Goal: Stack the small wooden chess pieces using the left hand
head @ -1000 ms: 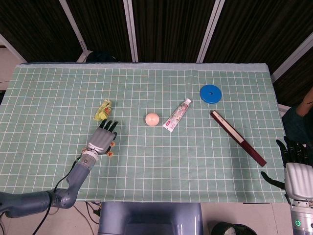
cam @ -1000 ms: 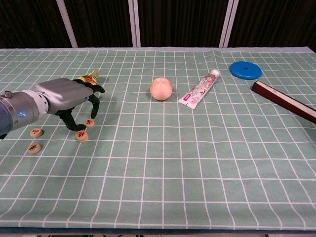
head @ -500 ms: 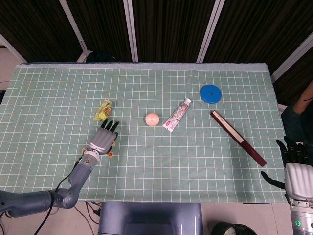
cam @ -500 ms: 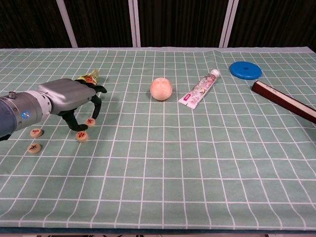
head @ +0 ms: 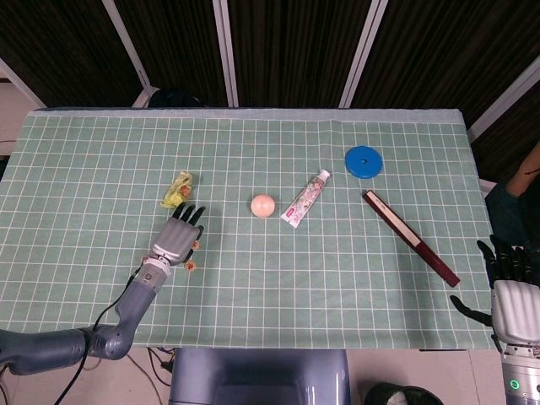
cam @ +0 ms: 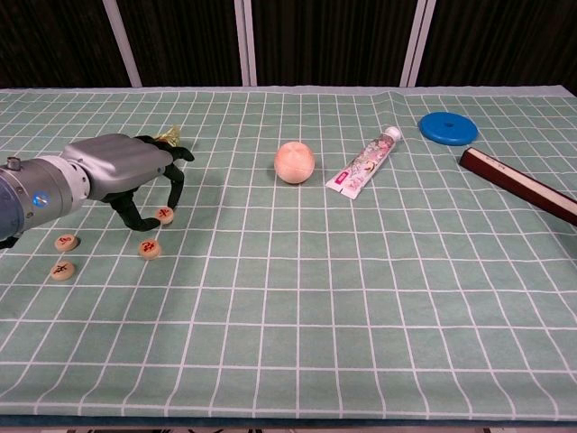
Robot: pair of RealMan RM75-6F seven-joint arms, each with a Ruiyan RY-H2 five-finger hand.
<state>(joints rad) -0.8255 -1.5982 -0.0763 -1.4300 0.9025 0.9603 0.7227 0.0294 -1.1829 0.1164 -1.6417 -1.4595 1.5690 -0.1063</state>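
A: Chest view first: where does the left hand [cam: 122, 167] stand?

B: Low over the near-left part of the table [cam: 379, 298], palm down, fingers curled. A fingertip and the thumb pinch one chess piece [cam: 166, 214] with a red mark; whether it is clear of the cloth or touching it I cannot tell.

A: And the other pieces?

B: A second piece [cam: 149, 247] lies just in front of the hand, nearest of all. Two more, the third piece [cam: 65, 242] and the fourth piece [cam: 61, 270], lie further to the left, close together. None is stacked yet.

A: So the target is the second one?

B: That is my judgement, since it is closest. To do this well, keep the pinch light but steady, raise the held disc clear of the cloth, bring it squarely over the second piece, and lower it flat before loosening the fingers. A tilted release would likely slide it off.

A: Anything in the way?

B: A yellow wrapper [cam: 165, 137] sits just behind the hand; the peach ball [cam: 295, 161] is well apart.

A: The right hand [head: 513, 295]?

B: Head view shows it at the table's far right edge, fingers apart, holding nothing.
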